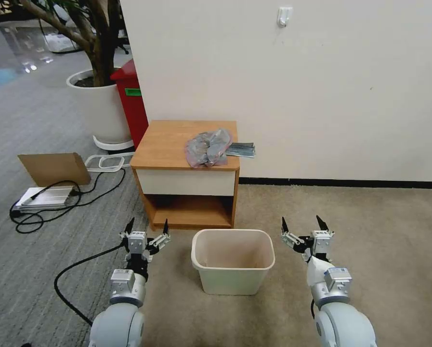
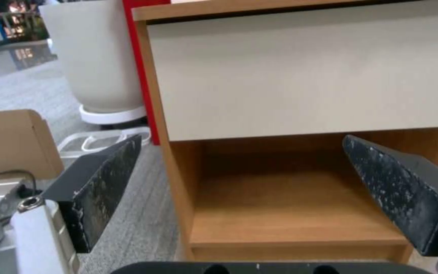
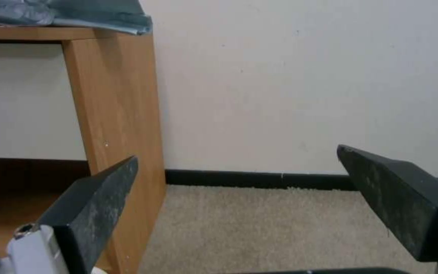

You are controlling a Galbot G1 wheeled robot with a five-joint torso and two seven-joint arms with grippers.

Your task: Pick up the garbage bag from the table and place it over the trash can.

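The garbage bag (image 1: 208, 147) sits crumpled on top of the table (image 1: 167, 144), towards the right front corner of the wooden surface, and nothing is touching it. Just beside it, on the right edge of the tabletop and poking out past it, lies a flat dark packet (image 1: 241, 150). From the right wrist view the bag's grey plastic (image 3: 11, 13) shows on the tabletop, with the packet (image 3: 102, 17) overhanging the corner.

Down on the beige carpet, the trash can (image 1: 232, 260) stands upright right in front of the table, open and unlined.

The left gripper (image 1: 146, 225) hangs low, to the left of the trash can and in front of the table's left leg, fingers spread wide with nothing between them. Its wrist camera looks straight at the white drawer front (image 2: 305, 76) and the lower shelf (image 2: 290, 213), the two dark fingers (image 2: 102, 186) well apart.

The right gripper (image 1: 302, 223) mirrors it on the other side of the trash can, over the carpet, fingers likewise spread and empty, facing the white wall (image 3: 305, 83) past the table's side panel.

Off to the left stand a white planter (image 1: 99, 108) and a red bin (image 1: 131, 103).
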